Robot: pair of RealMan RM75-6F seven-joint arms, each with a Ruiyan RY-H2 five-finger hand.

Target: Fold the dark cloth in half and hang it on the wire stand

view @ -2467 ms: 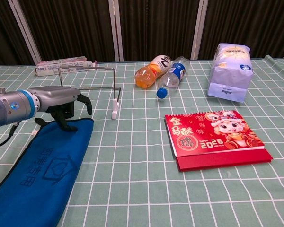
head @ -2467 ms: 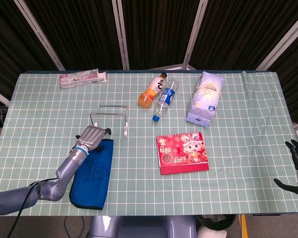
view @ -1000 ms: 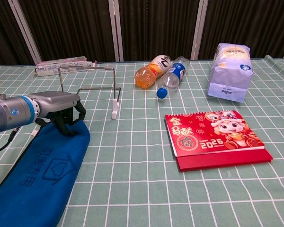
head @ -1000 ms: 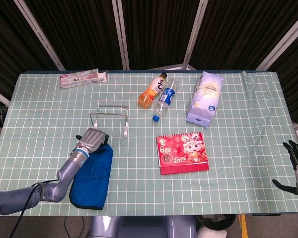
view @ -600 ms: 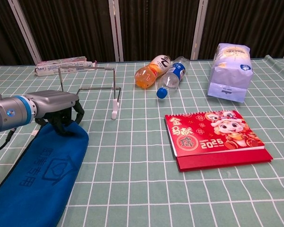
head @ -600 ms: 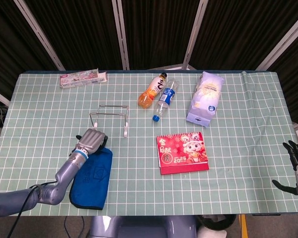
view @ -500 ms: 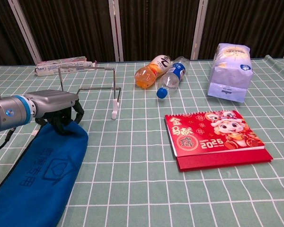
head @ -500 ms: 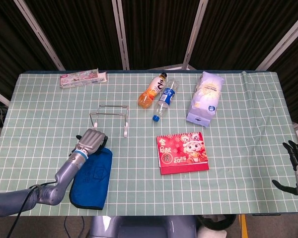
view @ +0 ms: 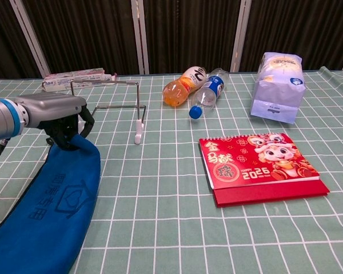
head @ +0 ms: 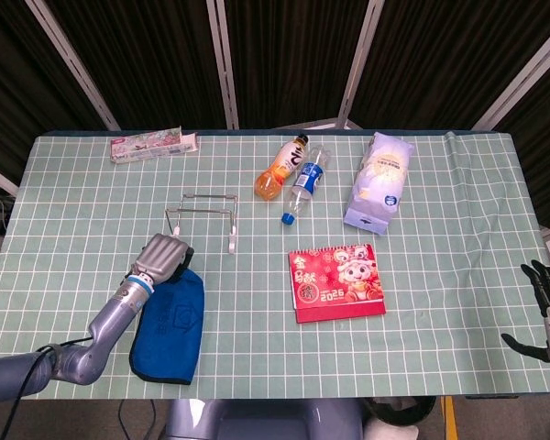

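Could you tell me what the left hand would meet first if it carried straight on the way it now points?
Most likely the wire stand. The left hand, gripping the far end of the dark cloth, points up the table toward the stand's near feet, with only bare mat between. Depth is uncertain; it might slip past the stand's left side.

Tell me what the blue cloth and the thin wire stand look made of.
The blue cloth looks like soft matte fabric, perhaps microfibre: it bunches where the left hand grips it. The thin wire stand appears to be bare shiny metal rod with white-capped feet.
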